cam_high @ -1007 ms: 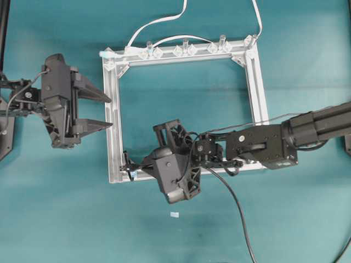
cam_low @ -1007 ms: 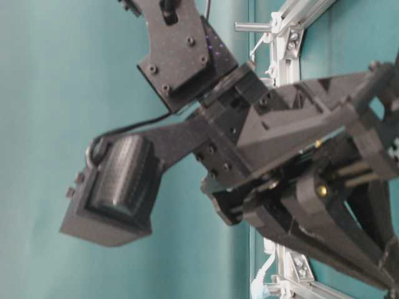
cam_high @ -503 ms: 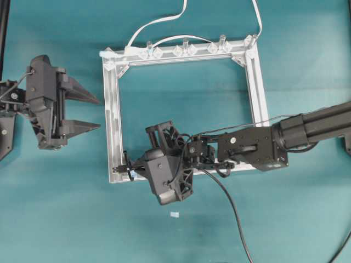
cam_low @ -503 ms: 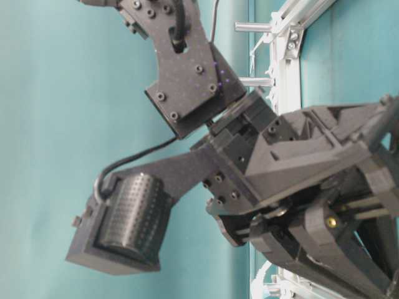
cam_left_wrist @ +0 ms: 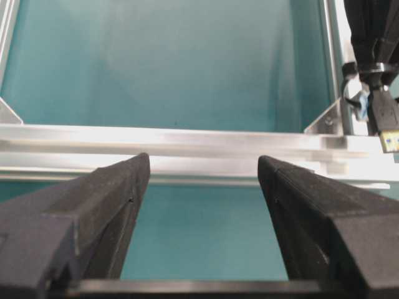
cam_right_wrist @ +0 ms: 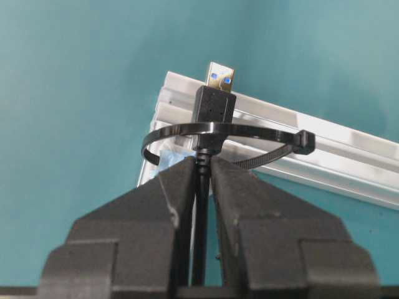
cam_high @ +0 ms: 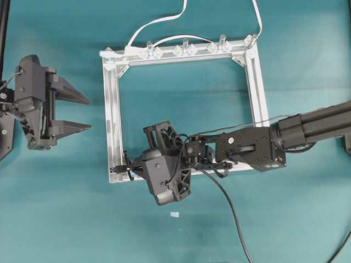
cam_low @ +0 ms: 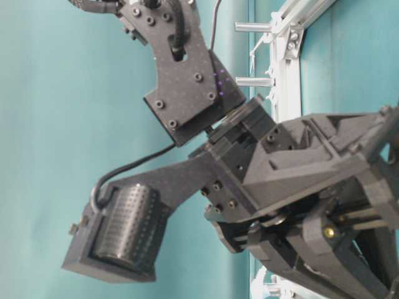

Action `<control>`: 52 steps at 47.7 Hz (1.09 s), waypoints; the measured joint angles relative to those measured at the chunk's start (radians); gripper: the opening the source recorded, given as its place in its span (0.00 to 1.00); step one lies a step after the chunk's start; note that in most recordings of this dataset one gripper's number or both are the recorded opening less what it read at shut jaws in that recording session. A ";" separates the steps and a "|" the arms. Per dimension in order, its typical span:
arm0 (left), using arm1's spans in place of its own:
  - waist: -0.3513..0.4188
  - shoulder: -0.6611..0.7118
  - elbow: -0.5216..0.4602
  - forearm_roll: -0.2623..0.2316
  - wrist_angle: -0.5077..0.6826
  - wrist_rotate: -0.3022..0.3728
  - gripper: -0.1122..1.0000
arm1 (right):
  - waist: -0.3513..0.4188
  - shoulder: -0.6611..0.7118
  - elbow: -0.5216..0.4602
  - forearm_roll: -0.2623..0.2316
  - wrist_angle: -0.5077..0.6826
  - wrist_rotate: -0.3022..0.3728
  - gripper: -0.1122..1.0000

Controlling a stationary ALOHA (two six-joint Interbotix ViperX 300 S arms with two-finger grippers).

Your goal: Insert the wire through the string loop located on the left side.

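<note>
The right gripper (cam_right_wrist: 201,171) pinches the wire (cam_right_wrist: 214,109), its plug poking through the string loop (cam_right_wrist: 227,132) at the frame's (cam_high: 114,126) lower-left corner. The left gripper (cam_high: 74,112) waits agape beside the frame.

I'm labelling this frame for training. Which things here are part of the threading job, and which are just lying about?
In the job:
wire, pinched in the right gripper
string loop, the plug poking through it
frame that carries the loop

Lying about:
left gripper, open, off the frame
white cables
clear clips
small white scrap
</note>
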 measured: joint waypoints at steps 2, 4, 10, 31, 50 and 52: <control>-0.002 -0.008 0.000 0.000 0.008 0.002 0.77 | 0.000 0.000 -0.002 0.000 0.000 -0.002 0.18; -0.002 -0.014 0.000 0.000 0.014 0.000 0.77 | 0.000 -0.002 -0.002 0.000 0.000 0.000 0.18; -0.002 -0.032 0.002 0.000 0.028 0.000 0.77 | 0.000 0.000 -0.003 0.000 0.000 -0.002 0.18; -0.095 -0.035 0.003 0.000 0.064 -0.014 0.77 | 0.000 0.000 -0.002 0.000 0.000 0.000 0.18; -0.232 -0.032 0.000 0.000 0.094 -0.109 0.77 | 0.000 0.000 -0.002 0.000 0.000 -0.002 0.18; -0.236 -0.032 -0.002 0.000 0.095 -0.110 0.77 | 0.000 0.000 -0.003 0.000 0.000 -0.002 0.18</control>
